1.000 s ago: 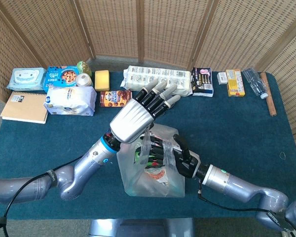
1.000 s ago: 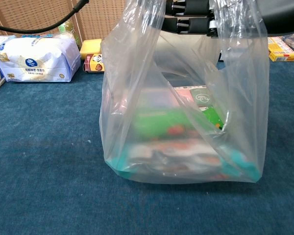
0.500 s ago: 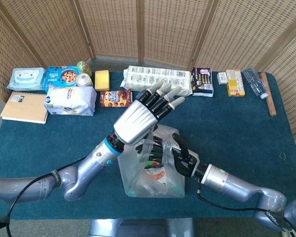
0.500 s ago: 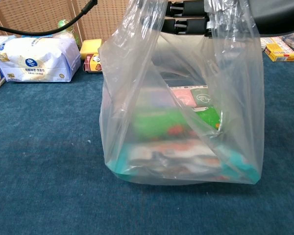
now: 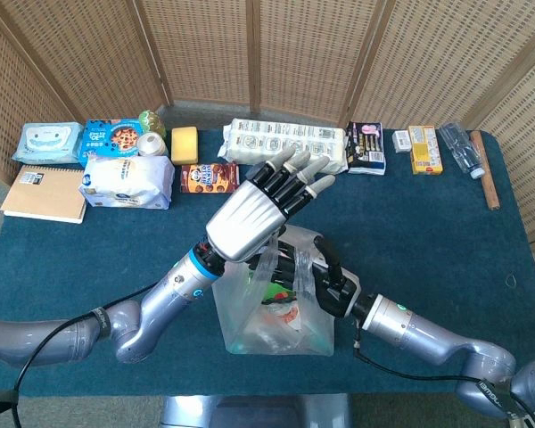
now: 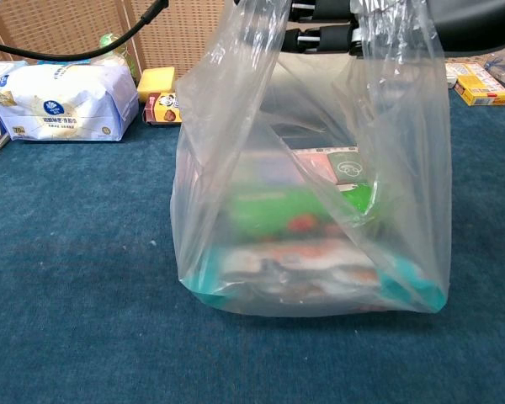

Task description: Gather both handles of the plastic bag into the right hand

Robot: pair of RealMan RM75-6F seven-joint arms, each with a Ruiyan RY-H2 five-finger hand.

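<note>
A clear plastic bag (image 5: 276, 316) full of packaged goods stands on the blue table near the front edge, and it fills the chest view (image 6: 311, 210). My black right hand (image 5: 319, 281) is at the bag's top right with its fingers nearly straight through the bag's handles. In the chest view those fingers (image 6: 320, 38) show at the top with both twisted handles rising around them. My silver left hand (image 5: 254, 214) hovers just above the bag's mouth, its fingers straight and spread, holding nothing.
Along the table's back edge lie a white tissue pack (image 5: 125, 181), a cookie box (image 5: 208, 176), a long white packet (image 5: 285, 143), a yellow box (image 5: 425, 148), a bottle (image 5: 460, 147) and a wooden stick (image 5: 486, 183). A notebook (image 5: 43, 194) sits far left. Wicker screens stand behind.
My left hand has barely moved above the bag. My right hand has barely moved either, and the bag's shape is much the same.
</note>
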